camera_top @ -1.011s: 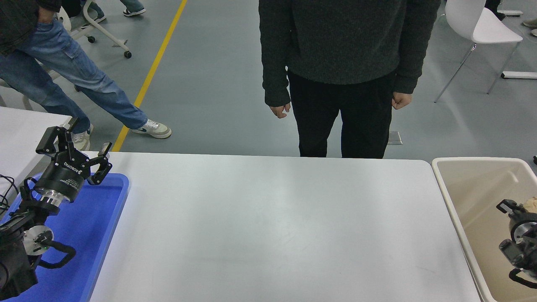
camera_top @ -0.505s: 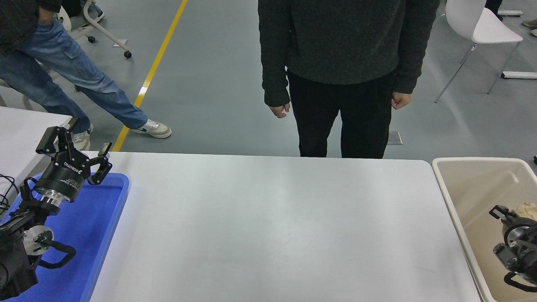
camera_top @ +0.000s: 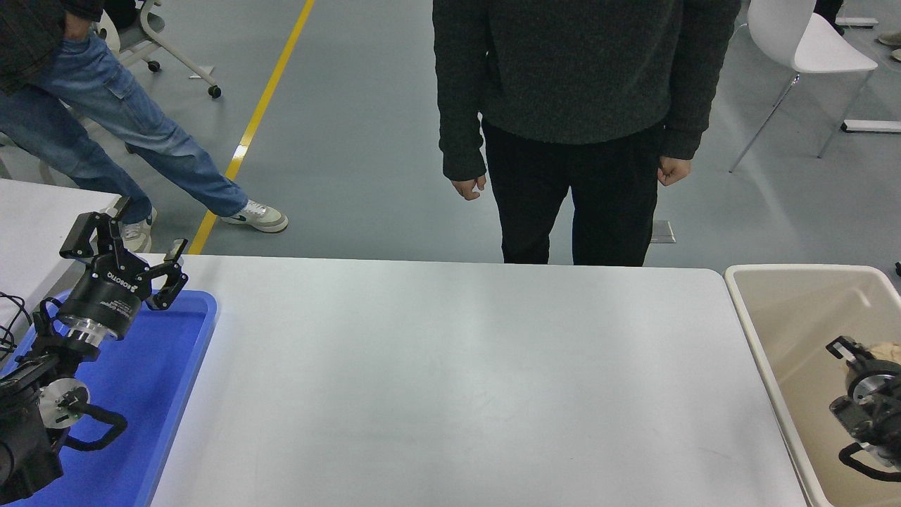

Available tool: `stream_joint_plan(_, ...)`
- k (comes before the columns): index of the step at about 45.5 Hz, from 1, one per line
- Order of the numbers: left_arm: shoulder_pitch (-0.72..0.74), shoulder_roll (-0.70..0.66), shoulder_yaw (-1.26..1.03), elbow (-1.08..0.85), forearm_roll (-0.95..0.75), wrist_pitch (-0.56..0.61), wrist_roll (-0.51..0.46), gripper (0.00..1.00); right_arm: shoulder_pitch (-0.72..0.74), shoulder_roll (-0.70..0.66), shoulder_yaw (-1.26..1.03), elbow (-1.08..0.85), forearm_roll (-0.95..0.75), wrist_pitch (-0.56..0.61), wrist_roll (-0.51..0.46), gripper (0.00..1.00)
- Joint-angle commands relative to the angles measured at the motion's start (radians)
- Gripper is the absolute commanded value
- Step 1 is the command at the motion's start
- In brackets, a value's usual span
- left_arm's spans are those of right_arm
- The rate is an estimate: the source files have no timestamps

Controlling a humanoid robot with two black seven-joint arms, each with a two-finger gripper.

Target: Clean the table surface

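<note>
The table surface point(camera_top: 450, 380) is a wide white matte top that spans the middle of the head view. My left gripper point(camera_top: 125, 255) stands open and holds nothing, parked over the far end of the blue tray point(camera_top: 162, 394) at the lower left. At the right edge my right gripper point(camera_top: 855, 352) hangs inside the beige bin point(camera_top: 757, 331), partly cut off by the frame. A pale crumpled lump point(camera_top: 888, 349) lies right beside it in the bin. Whether the gripper touches or holds the lump cannot be told.
A person in a dark sweater point(camera_top: 577, 127) stands at the table's far edge, both hands down at the sides. Another person in blue jeans point(camera_top: 134, 134) stands at the far left. A second white table point(camera_top: 35, 218) adjoins on the left, a white chair point(camera_top: 809, 49) at the top right.
My right gripper dipped down and to the left inside the bin, then came back slightly up and to the right. The left arm has not moved.
</note>
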Motion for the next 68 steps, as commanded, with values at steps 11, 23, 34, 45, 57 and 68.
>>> stream_joint_plan(11, 0.000, 0.000, 0.000, -0.001, 0.000, 0.000, 0.000, 1.00, 0.009, -0.007, 0.003, 0.005, 0.061, 0.000, 0.000, 1.00)
stream_joint_plan(23, 0.000, 0.000, 0.000, 0.000, 0.000, 0.000, 0.000, 1.00, 0.026, -0.007, 0.011, 0.016, 0.064, 0.004, 0.001, 1.00)
stream_joint_plan(34, 0.000, 0.000, 0.000, -0.001, 0.000, 0.000, 0.000, 1.00, 0.047, -0.081, 0.044, 0.118, 0.065, 0.010, 0.006, 1.00)
stream_joint_plan(45, 0.000, 0.000, 0.000, 0.000, 0.000, 0.000, 0.000, 1.00, 0.054, -0.271, 0.217, 0.422, 0.065, 0.013, 0.021, 1.00)
stream_joint_plan(57, 0.000, 0.000, 0.000, 0.000, 0.000, 0.000, 0.000, 1.00, 0.048, -0.385, 0.397, 0.707, 0.064, 0.015, 0.043, 1.00)
stream_joint_plan(68, 0.000, -0.001, 0.000, -0.001, 0.000, 0.000, 0.000, 1.00, -0.021, -0.323, 0.662, 0.850, 0.065, 0.012, 0.064, 1.00)
